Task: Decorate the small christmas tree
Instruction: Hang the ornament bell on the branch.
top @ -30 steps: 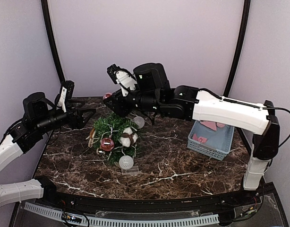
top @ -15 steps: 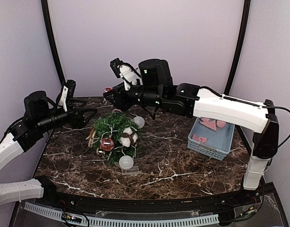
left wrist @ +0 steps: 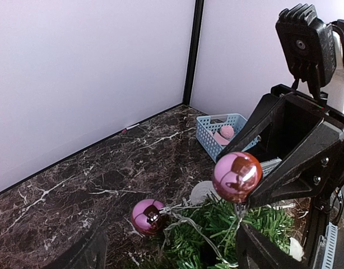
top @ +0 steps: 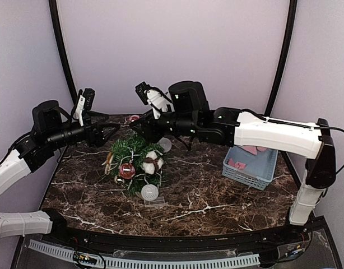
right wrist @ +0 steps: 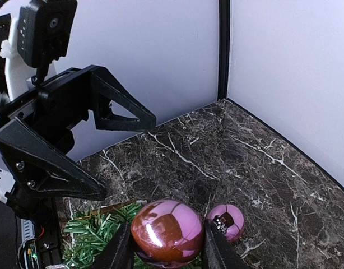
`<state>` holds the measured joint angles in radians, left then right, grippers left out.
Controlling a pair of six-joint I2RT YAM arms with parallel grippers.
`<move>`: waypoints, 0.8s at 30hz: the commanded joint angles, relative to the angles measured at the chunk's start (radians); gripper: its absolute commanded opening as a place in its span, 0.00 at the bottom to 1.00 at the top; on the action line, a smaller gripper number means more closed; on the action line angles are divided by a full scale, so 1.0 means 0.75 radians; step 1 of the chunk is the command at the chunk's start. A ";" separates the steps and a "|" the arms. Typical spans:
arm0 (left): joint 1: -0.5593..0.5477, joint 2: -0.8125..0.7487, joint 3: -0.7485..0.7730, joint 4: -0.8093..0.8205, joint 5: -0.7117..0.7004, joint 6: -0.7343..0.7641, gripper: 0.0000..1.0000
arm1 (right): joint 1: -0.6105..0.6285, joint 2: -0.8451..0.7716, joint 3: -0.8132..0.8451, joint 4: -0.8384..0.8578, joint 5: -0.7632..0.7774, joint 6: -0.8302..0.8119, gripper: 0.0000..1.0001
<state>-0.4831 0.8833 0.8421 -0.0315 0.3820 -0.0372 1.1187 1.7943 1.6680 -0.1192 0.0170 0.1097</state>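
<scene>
Below both jaws, small christmas tree

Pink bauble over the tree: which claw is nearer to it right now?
Right. The right claw is shut on the pink bauble. The left claw is open, facing it across a gap, not touching.

- The left arm reaches in from the left side with its forearm roughly level.
- The left pincer points right, jaws spread wide, gripping nothing.
- The right arm stretches leftward across the worktop, nearly level.
- The right pincer faces the left pincer, close by, and clamps a pink bauble.
</scene>
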 commanded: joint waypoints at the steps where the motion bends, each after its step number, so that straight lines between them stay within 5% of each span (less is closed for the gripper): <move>1: -0.015 0.017 0.052 0.038 0.041 0.009 0.82 | -0.009 -0.102 -0.049 0.122 -0.010 0.005 0.38; 24: -0.094 0.196 0.163 0.002 0.082 0.060 0.75 | -0.007 -0.172 -0.162 0.142 0.052 -0.007 0.38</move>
<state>-0.5415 1.0241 0.9295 -0.0254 0.4232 -0.0208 1.1179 1.7164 1.5639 -0.0650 0.0303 0.1085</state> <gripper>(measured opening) 0.756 0.379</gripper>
